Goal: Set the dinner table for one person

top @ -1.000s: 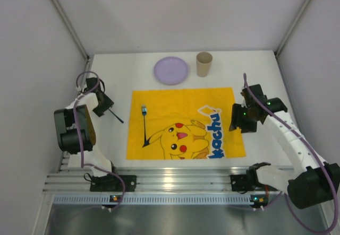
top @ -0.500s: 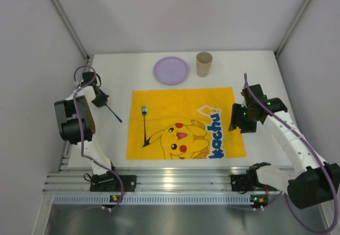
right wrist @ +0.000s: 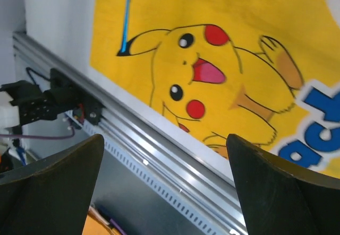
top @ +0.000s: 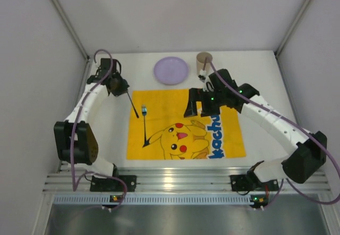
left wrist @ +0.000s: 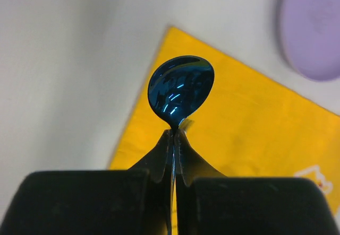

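My left gripper [top: 122, 89] is shut on the handle of a dark blue spoon [top: 133, 107], which hangs over the far left corner of the yellow cartoon mat [top: 175, 99]. In the left wrist view the spoon's bowl [left wrist: 180, 89] sticks out past the closed gripper [left wrist: 175, 138]. A blue fork [top: 144, 124] lies on the mat's left part. My right gripper [top: 194, 107] hovers over the mat's middle, wide open and holding nothing [right wrist: 164, 139]. The white dinner table [top: 255, 70] lies under everything.
A purple plate [top: 171, 70] and a tan cup [top: 204, 64] stand on the table beyond the mat; the right arm crosses just in front of the cup. The metal rail [top: 170, 181] runs along the near edge. Grey walls close in both sides.
The left arm carried the spoon from the table's left side out to the mat's far left corner. The right arm swung left from the mat's right edge, and its jaws opened wider.
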`<state>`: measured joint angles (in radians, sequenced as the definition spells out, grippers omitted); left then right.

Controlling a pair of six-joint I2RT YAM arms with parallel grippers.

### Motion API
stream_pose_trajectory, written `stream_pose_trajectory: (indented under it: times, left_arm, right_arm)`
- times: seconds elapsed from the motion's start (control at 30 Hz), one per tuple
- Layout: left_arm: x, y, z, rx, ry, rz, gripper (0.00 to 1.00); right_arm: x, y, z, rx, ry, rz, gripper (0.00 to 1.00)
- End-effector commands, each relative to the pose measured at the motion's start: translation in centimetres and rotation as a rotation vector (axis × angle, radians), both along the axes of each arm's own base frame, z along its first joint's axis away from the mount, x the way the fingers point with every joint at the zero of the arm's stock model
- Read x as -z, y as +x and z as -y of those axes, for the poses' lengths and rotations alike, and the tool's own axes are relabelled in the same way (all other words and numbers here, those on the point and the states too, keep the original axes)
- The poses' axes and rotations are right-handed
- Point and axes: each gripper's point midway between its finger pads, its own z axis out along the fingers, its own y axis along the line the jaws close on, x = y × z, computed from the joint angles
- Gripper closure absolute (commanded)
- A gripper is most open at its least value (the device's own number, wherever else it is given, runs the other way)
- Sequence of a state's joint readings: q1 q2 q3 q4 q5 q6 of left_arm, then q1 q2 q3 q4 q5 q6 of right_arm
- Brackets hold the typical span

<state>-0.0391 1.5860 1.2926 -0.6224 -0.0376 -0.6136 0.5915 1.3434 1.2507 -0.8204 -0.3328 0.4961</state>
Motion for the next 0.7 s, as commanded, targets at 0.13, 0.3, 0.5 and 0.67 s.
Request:
stream_pose_trajectory:
  times: [0.13, 0.3, 0.5, 0.67]
  left_arm:
    - [-8.3, -2.7, 9.3, 0.1, -0.134, 0.106, 1.0]
    - [-11.3, -4.1, 13.9, 0.171, -0.155, 0.134, 1.0]
    - [-12.8, -5.7, 18.5, 0.244, -0.187, 0.151, 1.0]
    - [-13.4, -6.6, 21.1, 0.286, -0.208, 0.152, 1.0]
  right_arm:
    - [-5.0, 0.6, -10.7, -0.16, 0.305, 0.046, 0.0]
    - [-4.8, 0.2, -13.0, -0.197, 0.362, 0.031, 0.0]
    - [-3.9, 0.1, -13.8, -0.174, 0.389, 0.028, 0.06]
    - [-2.2, 0.3, -13.7, -0.138, 0.38, 0.013, 0.68]
